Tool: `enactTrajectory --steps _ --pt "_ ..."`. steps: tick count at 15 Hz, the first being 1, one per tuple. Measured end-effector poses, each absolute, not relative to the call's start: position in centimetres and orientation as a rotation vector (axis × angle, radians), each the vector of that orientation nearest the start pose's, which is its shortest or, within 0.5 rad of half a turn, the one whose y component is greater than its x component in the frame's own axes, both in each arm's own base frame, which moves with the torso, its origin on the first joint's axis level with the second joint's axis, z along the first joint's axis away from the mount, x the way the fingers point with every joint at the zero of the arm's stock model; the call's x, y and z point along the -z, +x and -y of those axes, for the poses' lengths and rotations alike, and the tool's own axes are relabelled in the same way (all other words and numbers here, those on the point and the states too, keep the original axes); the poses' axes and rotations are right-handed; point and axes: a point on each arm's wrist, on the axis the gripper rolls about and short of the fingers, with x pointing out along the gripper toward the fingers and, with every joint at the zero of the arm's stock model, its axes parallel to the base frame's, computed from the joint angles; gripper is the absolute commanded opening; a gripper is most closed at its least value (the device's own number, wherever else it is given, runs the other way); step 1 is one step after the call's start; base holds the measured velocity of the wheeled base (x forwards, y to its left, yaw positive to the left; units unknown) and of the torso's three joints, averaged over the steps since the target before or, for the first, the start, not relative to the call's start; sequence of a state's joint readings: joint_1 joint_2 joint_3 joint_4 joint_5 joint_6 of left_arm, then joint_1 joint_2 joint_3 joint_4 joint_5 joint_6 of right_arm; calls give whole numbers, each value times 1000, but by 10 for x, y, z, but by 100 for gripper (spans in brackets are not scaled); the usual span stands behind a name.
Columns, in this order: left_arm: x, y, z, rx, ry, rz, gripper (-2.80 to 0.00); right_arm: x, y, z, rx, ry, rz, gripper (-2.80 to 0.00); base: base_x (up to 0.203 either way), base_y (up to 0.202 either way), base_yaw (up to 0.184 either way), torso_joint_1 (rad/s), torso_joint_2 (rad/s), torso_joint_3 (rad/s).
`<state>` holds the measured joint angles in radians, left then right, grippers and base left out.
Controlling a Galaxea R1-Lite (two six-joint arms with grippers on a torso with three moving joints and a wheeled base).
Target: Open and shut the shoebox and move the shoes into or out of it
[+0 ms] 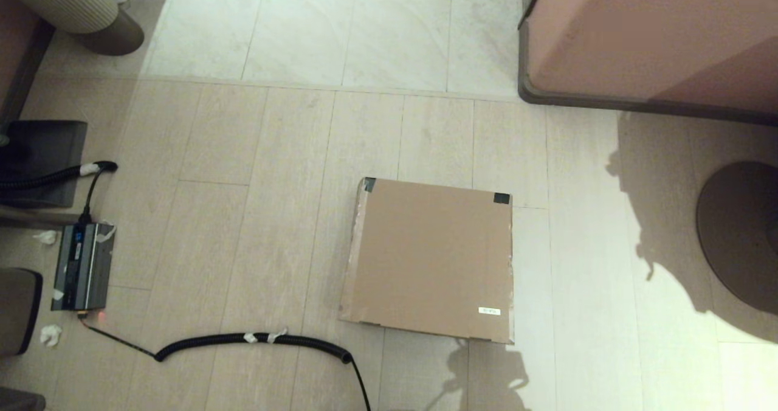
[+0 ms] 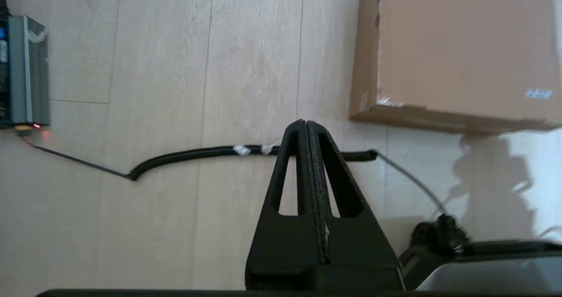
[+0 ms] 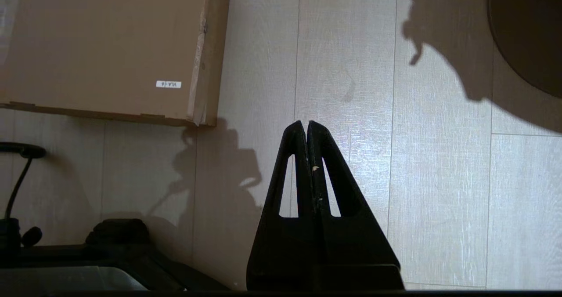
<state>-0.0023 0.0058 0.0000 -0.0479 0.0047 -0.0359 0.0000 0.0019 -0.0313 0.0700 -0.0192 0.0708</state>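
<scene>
The brown cardboard shoebox (image 1: pixel 431 259) lies on the floor with its lid down, black tape at its two far corners and a small white label near its front right corner. It also shows in the left wrist view (image 2: pixel 461 51) and the right wrist view (image 3: pixel 105 46). The shoes are hidden. My left gripper (image 2: pixel 306 122) is shut with nothing in it, held above the floor short of the box's front left corner. My right gripper (image 3: pixel 306 123) is shut and empty too, off the box's front right corner. Neither arm shows in the head view.
A black coiled cable (image 1: pixel 255 340) runs across the floor in front of the box, leading to a grey power unit (image 1: pixel 82 266) at the left. A pink cabinet (image 1: pixel 650 34) stands at the far right, and a round brown base (image 1: pixel 738 234) sits on the right.
</scene>
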Motion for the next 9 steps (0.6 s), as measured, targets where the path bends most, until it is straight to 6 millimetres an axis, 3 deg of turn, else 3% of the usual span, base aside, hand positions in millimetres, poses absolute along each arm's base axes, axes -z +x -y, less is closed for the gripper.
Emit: enactTrajectory --steps 9 --pt "-80 -23 0 -7 -58 56 -280 -77 -25 1 36 121 -26 -280 0 0 0 0 0 0"
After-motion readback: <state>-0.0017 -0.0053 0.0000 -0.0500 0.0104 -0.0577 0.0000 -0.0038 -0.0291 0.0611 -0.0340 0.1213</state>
